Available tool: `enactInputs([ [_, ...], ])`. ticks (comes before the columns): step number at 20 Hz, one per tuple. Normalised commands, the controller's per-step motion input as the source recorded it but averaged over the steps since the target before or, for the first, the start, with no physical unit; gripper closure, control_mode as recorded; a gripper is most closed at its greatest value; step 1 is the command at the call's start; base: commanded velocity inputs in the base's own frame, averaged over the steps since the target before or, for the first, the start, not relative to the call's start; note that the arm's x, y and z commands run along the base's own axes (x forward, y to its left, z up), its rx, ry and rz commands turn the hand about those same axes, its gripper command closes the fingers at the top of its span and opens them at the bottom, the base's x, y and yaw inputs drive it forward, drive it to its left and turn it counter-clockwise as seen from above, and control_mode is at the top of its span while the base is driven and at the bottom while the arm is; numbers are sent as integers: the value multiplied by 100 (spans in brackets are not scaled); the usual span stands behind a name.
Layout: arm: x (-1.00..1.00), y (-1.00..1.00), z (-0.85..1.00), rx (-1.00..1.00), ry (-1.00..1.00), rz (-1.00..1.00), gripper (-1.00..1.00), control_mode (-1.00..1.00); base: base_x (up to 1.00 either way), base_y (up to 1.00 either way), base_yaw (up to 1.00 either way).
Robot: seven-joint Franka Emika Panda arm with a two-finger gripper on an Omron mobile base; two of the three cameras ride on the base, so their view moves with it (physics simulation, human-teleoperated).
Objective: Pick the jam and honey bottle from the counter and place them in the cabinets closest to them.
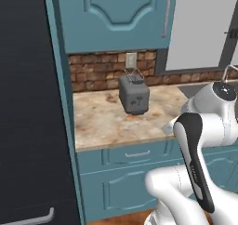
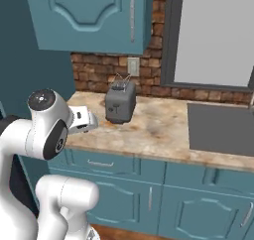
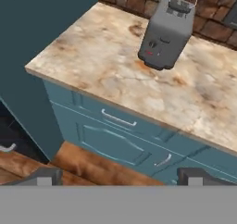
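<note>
**Fingers spread wide over the counter edge, nothing held**

You have the fingers (image 3: 118, 176) set wide apart and empty, hanging off the front of the counter (image 3: 92, 56); its beige marbled stone carries rusty stains; a boxy grey toaster (image 3: 167, 32) stands near the brick wall (image 1: 100, 73); teal cabinets (image 1: 116, 15) hang above, doors shut; you cannot see jam or honey bottle here
</note>
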Motion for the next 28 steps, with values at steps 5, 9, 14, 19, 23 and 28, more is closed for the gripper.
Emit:
enactInputs([
  [5, 0, 0, 0, 0, 0, 0, -100, 100, -28, 99, 0],
  [9, 0, 0, 0, 0, 0, 0, -100, 100, -42, 64, -2],
  [14, 0, 0, 0, 0, 0, 0, -100, 100, -80, 11, -4],
  [19, 0, 0, 0, 0, 0, 0, -100, 100, -58, 33, -5],
  [23, 0, 0, 0, 0, 0, 0, -100, 100, -38, 79, -4],
  [28, 0, 0, 0, 0, 0, 0, -100, 100, -38, 94, -2],
])
